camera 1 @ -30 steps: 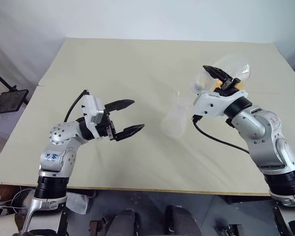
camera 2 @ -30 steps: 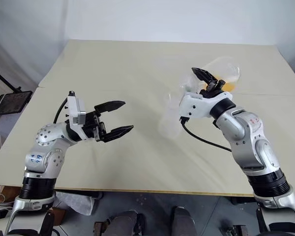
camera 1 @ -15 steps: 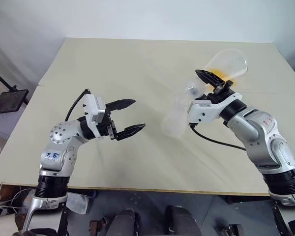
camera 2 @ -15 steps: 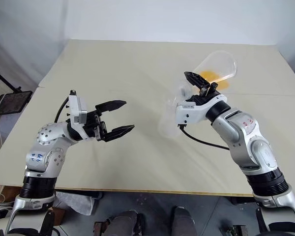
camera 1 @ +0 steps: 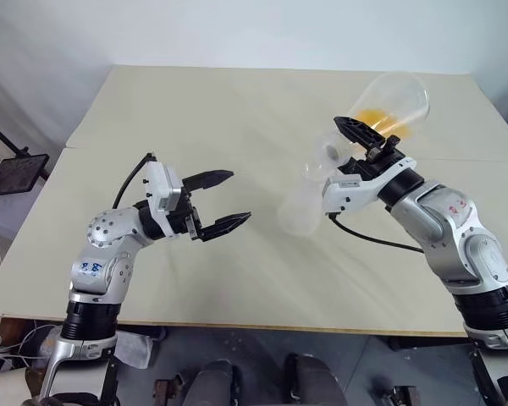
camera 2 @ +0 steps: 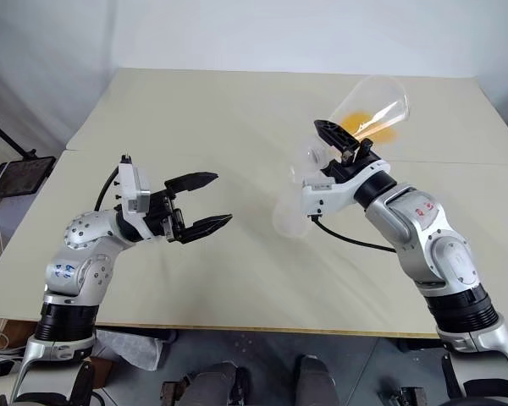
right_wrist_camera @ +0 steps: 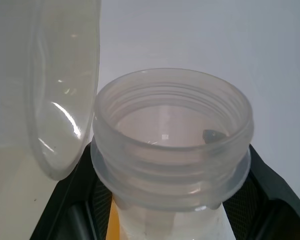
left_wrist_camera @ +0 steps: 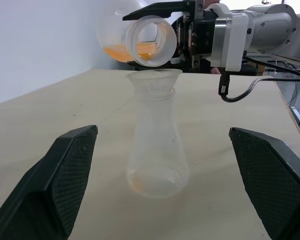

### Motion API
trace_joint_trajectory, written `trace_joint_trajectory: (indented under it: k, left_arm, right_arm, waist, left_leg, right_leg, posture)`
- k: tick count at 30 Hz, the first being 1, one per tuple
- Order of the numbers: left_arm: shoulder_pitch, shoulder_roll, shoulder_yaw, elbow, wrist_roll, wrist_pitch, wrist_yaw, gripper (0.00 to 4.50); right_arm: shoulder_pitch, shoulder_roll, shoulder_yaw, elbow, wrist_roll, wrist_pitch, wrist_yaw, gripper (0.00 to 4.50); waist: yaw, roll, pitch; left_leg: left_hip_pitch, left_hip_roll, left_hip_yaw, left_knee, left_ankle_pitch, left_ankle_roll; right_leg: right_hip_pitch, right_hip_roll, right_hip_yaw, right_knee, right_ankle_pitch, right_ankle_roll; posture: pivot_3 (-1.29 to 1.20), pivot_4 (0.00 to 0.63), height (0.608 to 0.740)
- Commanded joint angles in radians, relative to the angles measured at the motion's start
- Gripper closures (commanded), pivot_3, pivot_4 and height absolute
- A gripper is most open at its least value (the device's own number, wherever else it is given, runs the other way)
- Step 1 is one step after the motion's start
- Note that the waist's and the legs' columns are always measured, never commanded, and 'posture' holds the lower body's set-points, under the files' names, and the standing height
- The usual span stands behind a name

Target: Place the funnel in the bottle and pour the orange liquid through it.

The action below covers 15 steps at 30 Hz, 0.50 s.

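Observation:
The frosty clear bottle (left_wrist_camera: 155, 150) stands upright on the table (camera 1: 195, 110), with the clear funnel (left_wrist_camera: 154, 80) seated in its neck. My right gripper (camera 1: 349, 140) is shut on the neck of a clear conical flask (camera 1: 394, 97). The flask is tipped on its side with its round mouth (left_wrist_camera: 151, 42) just above the funnel. The orange liquid (left_wrist_camera: 121, 51) pools along the flask's lower wall near its mouth. A faint orange tint shows at the bottle's bottom (left_wrist_camera: 140, 185). My left gripper (camera 1: 237, 196) hangs open to the left of the bottle, holding nothing.
The tan table has a seam (camera 1: 483, 159) across its right side. Off its left edge stands a black stand with a dark tray (camera 1: 13, 173). Bare tabletop lies in front of and behind the bottle.
My right wrist has rolled, tipping the flask further so its base rose and its mouth came over the funnel. The orange liquid ran toward the neck. The left arm stayed still.

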Motion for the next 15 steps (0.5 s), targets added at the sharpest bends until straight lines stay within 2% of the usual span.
trace_joint_trajectory:
  k: [1, 15]
  left_arm:
    - [-0.017, 0.0, 0.007, -0.024, -0.009, -0.008, 0.004, 0.0]
    - [-0.016, -0.008, 0.006, -0.02, -0.007, -0.015, 0.004, 0.0]
  right_arm:
    - [-0.031, -0.023, -0.045, -0.018, -0.014, -0.019, -0.035, 2.04]
    - [-0.029, -0.038, -0.053, -0.01, -0.039, -0.041, -0.062, 2.04]
  waist:
    - [0.0, 0.0, 0.0]
    - [0.0, 0.0, 0.0]
  left_leg:
    - [0.0, 0.0, 0.0, 0.0, 0.0, 0.0]
    - [0.0, 0.0, 0.0, 0.0, 0.0, 0.0]
  right_leg:
    - [0.0, 0.0, 0.0, 0.0, 0.0, 0.0]
    - [0.0, 0.0, 0.0, 0.0, 0.0, 0.0]
  posture:
    - [0.0, 0.15, 0.74]
    - [0.0, 0.15, 0.74]
